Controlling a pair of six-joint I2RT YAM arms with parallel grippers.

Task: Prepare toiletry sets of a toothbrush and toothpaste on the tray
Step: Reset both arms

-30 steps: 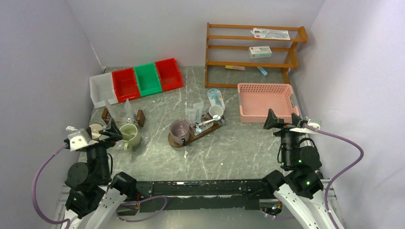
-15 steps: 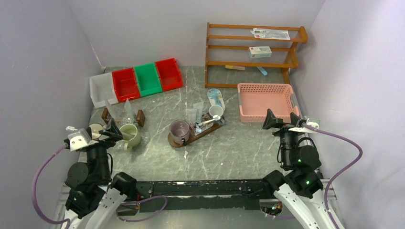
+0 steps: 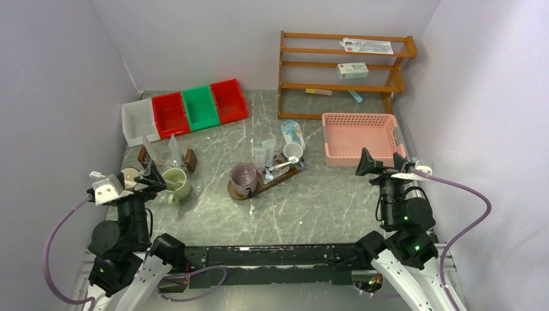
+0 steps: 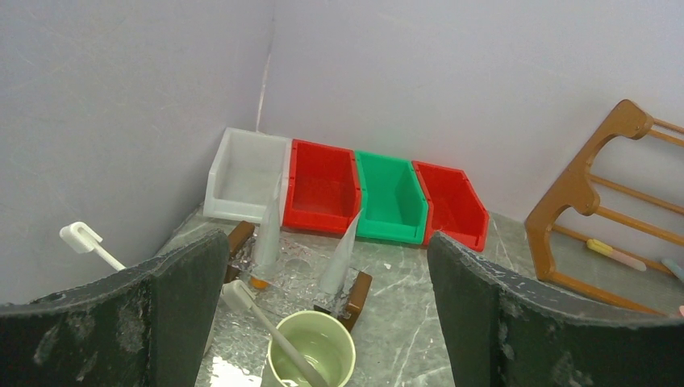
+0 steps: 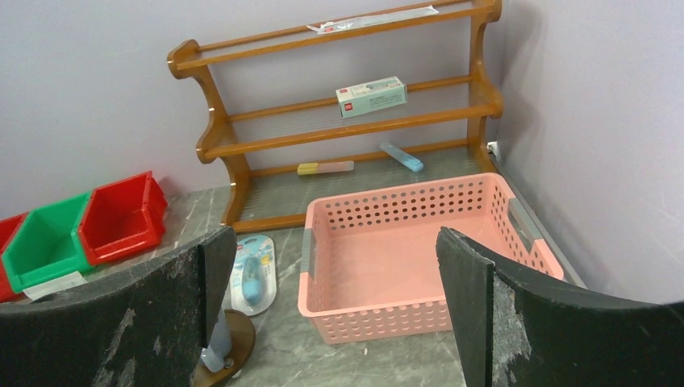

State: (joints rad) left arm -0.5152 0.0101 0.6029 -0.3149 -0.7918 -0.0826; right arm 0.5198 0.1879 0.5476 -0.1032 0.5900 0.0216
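Observation:
The dark brown oval tray (image 3: 280, 177) lies mid-table. On it stand a mauve mug (image 3: 243, 176), a small white cup (image 3: 292, 151), a white toothbrush (image 3: 282, 166) and pale tubes (image 3: 261, 156). Its end with the small cup shows in the right wrist view (image 5: 228, 339). A green mug (image 3: 176, 183) with a toothbrush (image 4: 270, 326) in it stands at the left on a clear holder, in front of two upright tubes (image 4: 339, 256). My left gripper (image 3: 144, 176) is open and empty just beside the green mug (image 4: 313, 353). My right gripper (image 3: 383, 162) is open and empty in front of the pink basket.
A pink basket (image 3: 388, 152) sits at the right, also in the right wrist view (image 5: 387, 310). A wooden shelf (image 3: 343, 71) with boxes stands at the back. White, red and green bins (image 3: 184, 111) line the back left. A blister pack (image 3: 292, 133) lies behind the tray.

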